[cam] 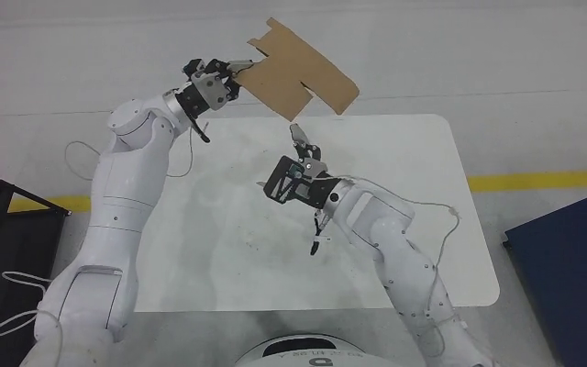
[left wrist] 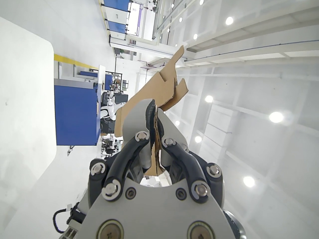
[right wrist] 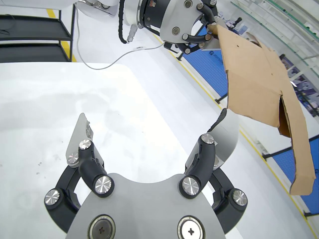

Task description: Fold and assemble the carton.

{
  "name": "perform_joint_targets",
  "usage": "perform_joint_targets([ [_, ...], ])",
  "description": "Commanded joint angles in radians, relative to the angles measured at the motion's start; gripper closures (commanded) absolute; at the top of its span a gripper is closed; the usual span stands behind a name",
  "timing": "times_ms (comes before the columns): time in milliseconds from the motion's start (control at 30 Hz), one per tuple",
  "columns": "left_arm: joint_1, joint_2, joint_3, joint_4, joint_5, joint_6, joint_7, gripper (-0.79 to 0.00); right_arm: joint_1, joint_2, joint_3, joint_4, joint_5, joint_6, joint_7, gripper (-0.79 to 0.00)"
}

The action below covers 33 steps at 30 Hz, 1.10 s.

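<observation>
A flat brown carton (cam: pixel 298 78) hangs in the air above the table's far edge, unfolded, with notched flaps. My left gripper (cam: pixel 234 73) is shut on the carton's left corner; in the left wrist view the cardboard (left wrist: pixel 159 95) is pinched edge-on between the dark pads (left wrist: pixel 150 115). My right gripper (right wrist: pixel 154 123) stands open over the table, just below the carton's near edge (right wrist: pixel 251 85), with nothing between its fingers. In the top view the right gripper (cam: pixel 298 156) sits near the table's middle, pointing toward the carton. The left gripper (right wrist: pixel 211 34) holding the carton shows in the right wrist view.
The white table (cam: pixel 385 266) has rounded corners and faint scuff marks. A black shelf (cam: pixel 18 239) stands off its left side and a blue bin (cam: pixel 550 266) off its right. A yellow floor line (cam: pixel 527 181) runs beneath the table.
</observation>
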Motion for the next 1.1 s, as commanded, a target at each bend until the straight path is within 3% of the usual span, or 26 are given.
perform_joint_targets([
  [0, -0.01, -0.005, 0.016, 0.031, -0.014, 0.001, -0.006, 0.0, -0.018, 0.001, 0.008, 0.004, -0.054, 0.096, 0.031, -0.785],
  [133, -0.011, -0.008, 0.017, 0.072, -0.036, -0.003, -0.017, 0.0, -0.003, -0.006, -0.01, 0.043, -0.094, 0.212, 0.11, -0.72],
  [233, 0.001, -0.006, 0.023, 0.08, -0.028, 0.012, -0.043, 0.0, 0.013, -0.01, -0.019, 0.062, -0.083, 0.238, 0.123, -0.637],
  [400, 0.025, 0.005, 0.029, 0.083, 0.025, 0.05, -0.081, 0.0, 0.031, -0.013, -0.026, 0.079, -0.089, 0.284, 0.126, -0.606],
  [500, 0.045, 0.014, 0.02, 0.075, 0.048, 0.063, -0.095, 0.0, 0.026, -0.012, -0.027, 0.073, -0.115, 0.311, 0.113, -0.539],
  [767, 0.089, 0.041, -0.021, 0.035, 0.096, 0.106, -0.125, 0.0, 0.009, -0.006, -0.027, 0.056, -0.161, 0.311, 0.119, -0.557],
  [1067, 0.108, 0.05, -0.007, 0.0, 0.121, 0.142, -0.152, 0.0, 0.016, -0.003, -0.035, 0.061, -0.191, 0.287, 0.116, -0.582],
])
